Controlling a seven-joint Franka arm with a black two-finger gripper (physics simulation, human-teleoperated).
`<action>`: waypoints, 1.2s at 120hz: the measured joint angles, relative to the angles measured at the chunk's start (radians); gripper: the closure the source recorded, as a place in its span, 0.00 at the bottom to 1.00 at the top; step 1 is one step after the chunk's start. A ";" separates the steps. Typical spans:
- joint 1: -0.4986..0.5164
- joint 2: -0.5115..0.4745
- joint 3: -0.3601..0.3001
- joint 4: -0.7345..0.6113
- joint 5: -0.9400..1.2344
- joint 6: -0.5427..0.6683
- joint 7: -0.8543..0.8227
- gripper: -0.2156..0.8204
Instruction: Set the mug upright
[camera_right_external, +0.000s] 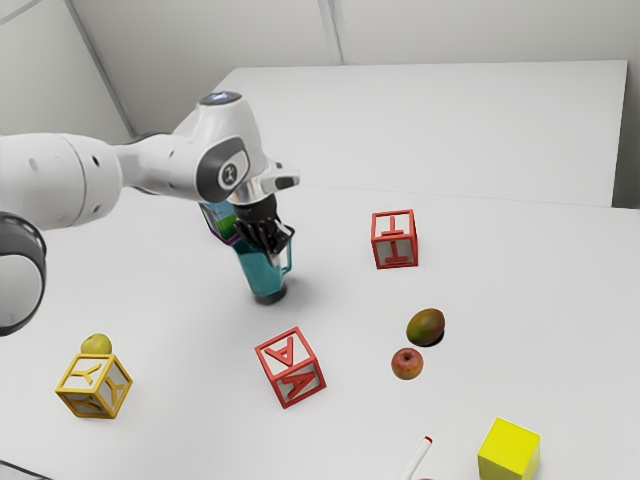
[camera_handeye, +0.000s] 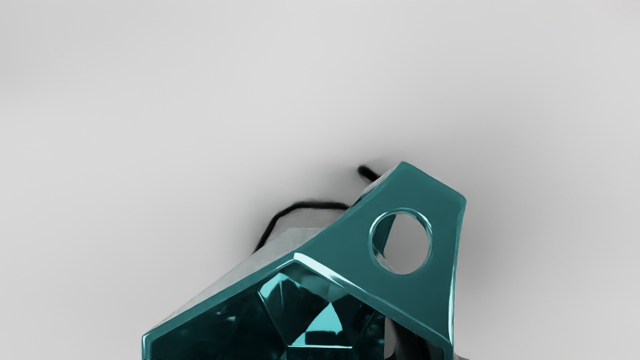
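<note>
Mug is seen mouth up, dark base lowermost, directly below the gripper, its handle pointed to the exterior view's right; whether its base is touched by the table cannot be told. Whether the gripper is clenched or released cannot be told either. Two red letter blocks are seen near the mug.

Here's the count: one mug, one marker! Three framed letter blocks, two of them red, A block and second red block, plus one yellow-framed block! One multicoloured block, one plain yellow cube, and three fruits: mango, apple, yellow-green fruit!
</note>
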 joint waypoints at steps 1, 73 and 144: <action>0.000 0.001 0.000 0.000 0.001 0.001 0.000 0.96; -0.009 0.010 -0.008 0.001 -0.007 0.035 -0.008 0.42; -0.050 -0.236 -0.006 0.014 0.018 -0.023 -0.008 0.22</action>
